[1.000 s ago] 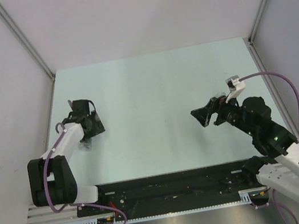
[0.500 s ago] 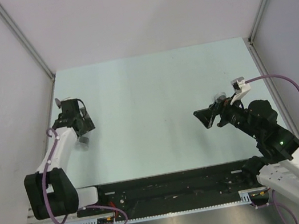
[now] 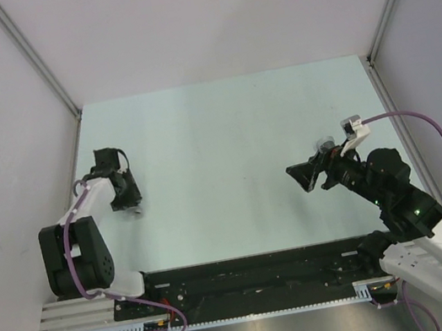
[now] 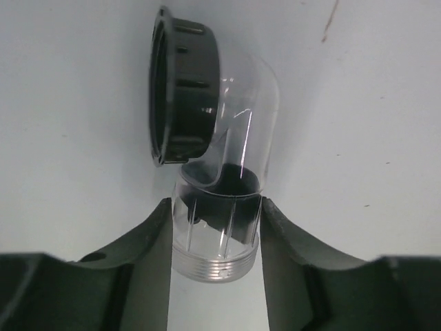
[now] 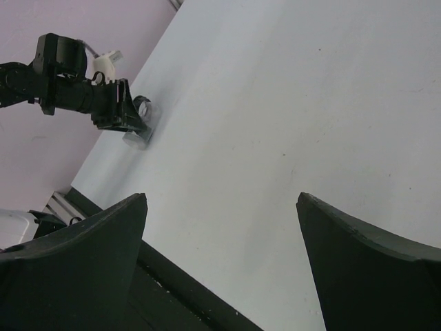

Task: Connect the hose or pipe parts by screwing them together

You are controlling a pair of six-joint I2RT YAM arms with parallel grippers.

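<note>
gripping one clear elbow fitting [image 4: 231,131], the left tool [image 4: 215,210] pinches tight; the right tool [image 5: 220,200] gapes wide.

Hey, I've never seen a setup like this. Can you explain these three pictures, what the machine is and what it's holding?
This is a robot with a left arm and a right arm, bolted at the near edge of a pale table. The wide picture looks down from above and behind them. The other two come from cameras on the wrists, so each shows its own two dark fingers. The left tool is shut on a clear elbow pipe fitting with a black ring at one end and a screw thread at the other, between the fingers. The right tool is open and empty; its camera sees the left arm across the table. I cannot make out a second pipe part.
</note>
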